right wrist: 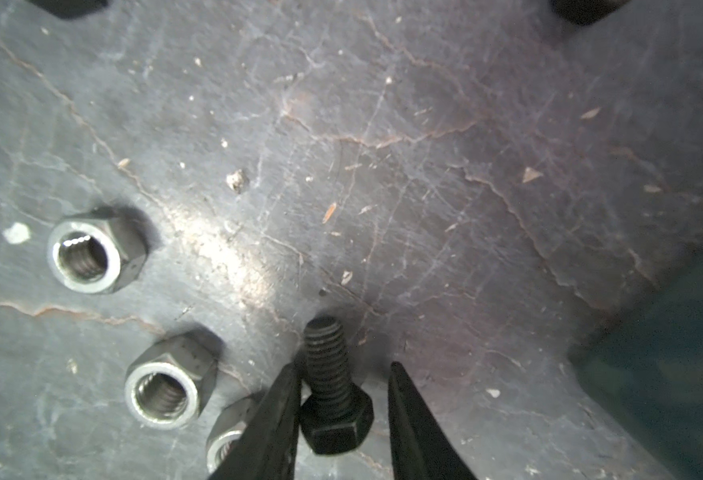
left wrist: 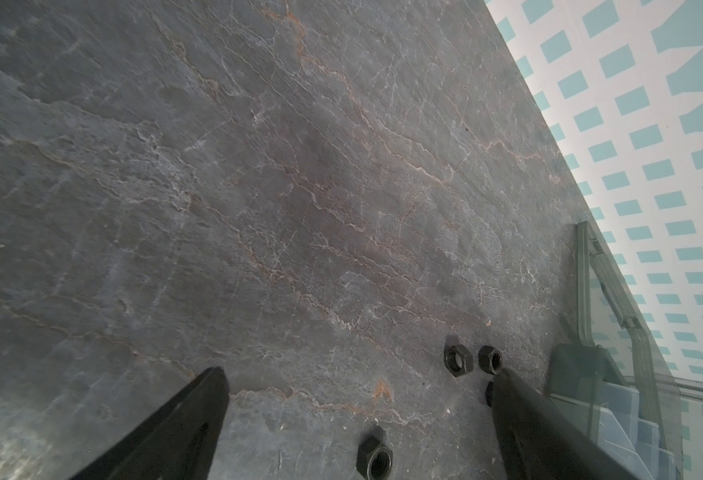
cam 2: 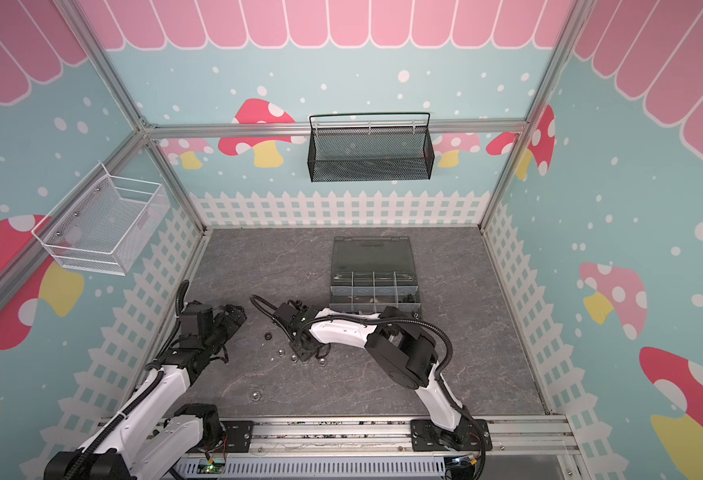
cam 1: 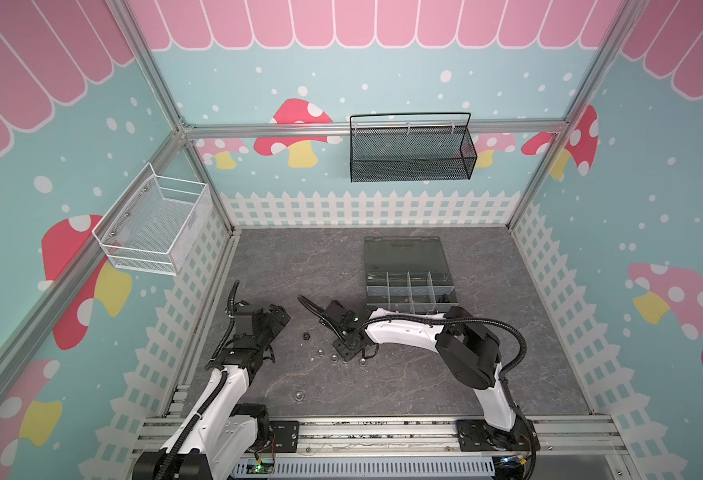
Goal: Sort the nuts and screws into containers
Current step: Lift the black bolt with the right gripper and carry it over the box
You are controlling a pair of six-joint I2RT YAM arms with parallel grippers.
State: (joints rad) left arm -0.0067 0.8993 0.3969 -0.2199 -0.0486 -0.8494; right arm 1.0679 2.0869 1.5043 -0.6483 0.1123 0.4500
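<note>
A black screw (right wrist: 333, 399) lies on the dark slate tabletop between the fingers of my right gripper (right wrist: 343, 368). One finger touches its shank and a gap shows at the other, so the gripper is open around it. Beside it lie three silver nuts (right wrist: 92, 253) (right wrist: 166, 386) (right wrist: 227, 436). In both top views the right gripper (cam 1: 347, 351) (cam 2: 304, 351) is down at the table left of centre. My left gripper (left wrist: 360, 371) (cam 1: 279, 318) is wide open and empty above black nuts (left wrist: 457, 360) (left wrist: 374, 455). The containers (cam 1: 388, 286) are compartments of an open grey organizer box.
The box's lid (cam 1: 403, 253) lies open towards the back wall. A lone silver nut (cam 1: 298, 395) sits near the front. A black mesh basket (cam 1: 412, 149) hangs on the back wall and a white wire basket (cam 1: 154, 228) on the left wall.
</note>
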